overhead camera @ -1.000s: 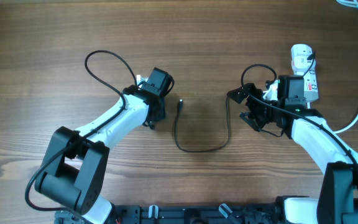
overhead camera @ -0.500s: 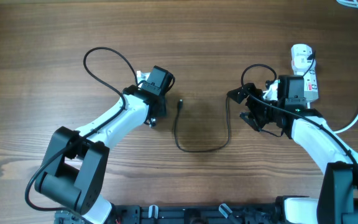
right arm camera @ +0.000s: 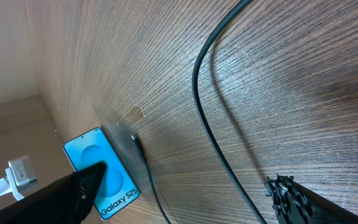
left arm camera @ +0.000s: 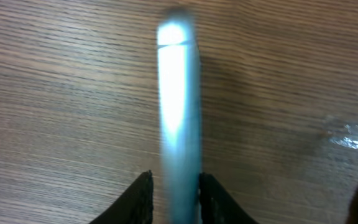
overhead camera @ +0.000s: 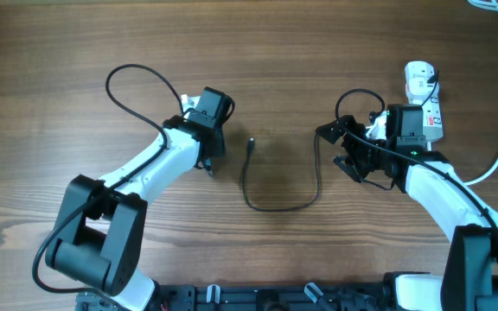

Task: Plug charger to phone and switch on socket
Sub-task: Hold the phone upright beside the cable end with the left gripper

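Wooden desk (overhead camera: 318, 52) carries the long thin black charger cable (overhead camera: 279, 194), its tip near my left tool (left arm camera: 176, 198), closing on the white-rimmed turquoise phone (left arm camera: 178, 112) stood on edge. My right tool (overhead camera: 337, 149) hangs released beside the cable.

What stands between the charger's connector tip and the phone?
Nothing visible does: only bare table lies between the charger tip and the phone, whose flat faces the left fingers are closing on.
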Available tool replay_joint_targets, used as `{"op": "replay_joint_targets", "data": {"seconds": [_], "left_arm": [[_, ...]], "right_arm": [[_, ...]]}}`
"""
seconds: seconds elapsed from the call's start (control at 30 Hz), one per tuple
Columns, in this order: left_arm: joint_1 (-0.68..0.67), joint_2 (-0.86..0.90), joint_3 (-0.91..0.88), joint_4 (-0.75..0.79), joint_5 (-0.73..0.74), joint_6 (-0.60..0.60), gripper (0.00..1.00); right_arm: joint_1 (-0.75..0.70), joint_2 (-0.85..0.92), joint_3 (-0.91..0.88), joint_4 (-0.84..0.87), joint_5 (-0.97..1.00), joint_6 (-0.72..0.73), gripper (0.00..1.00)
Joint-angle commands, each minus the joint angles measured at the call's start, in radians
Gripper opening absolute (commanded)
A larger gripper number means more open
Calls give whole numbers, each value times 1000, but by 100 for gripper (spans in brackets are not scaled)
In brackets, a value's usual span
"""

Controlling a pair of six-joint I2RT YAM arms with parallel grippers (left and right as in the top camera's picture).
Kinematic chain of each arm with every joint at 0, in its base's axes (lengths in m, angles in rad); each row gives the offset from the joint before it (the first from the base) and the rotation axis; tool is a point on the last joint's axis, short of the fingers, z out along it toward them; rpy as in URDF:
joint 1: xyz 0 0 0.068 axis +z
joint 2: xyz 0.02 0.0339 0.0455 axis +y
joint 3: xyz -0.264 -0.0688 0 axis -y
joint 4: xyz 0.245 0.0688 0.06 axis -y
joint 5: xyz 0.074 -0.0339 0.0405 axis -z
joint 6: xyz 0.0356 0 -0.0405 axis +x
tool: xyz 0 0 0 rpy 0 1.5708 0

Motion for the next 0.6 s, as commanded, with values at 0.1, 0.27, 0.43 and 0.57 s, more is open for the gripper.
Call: {"op": "replay_joint_targets", "data": {"seconds": [0.1, 0.27, 0.43, 0.57], "left_arm": [[8, -2, -6, 4, -13, -2, 23], [8, -2, -6, 11, -13, -2, 18], [8, -2, -6, 18, -13, -2, 18], [8, -2, -6, 18, 2, -2, 18]], "right_arm": [[2, 3, 0, 2, 10, -19, 100], [2, 3, 0, 2, 11, -19, 100], [2, 3, 0, 2, 10, -19, 100], [2, 3, 0, 2, 11, -19, 100]]}}
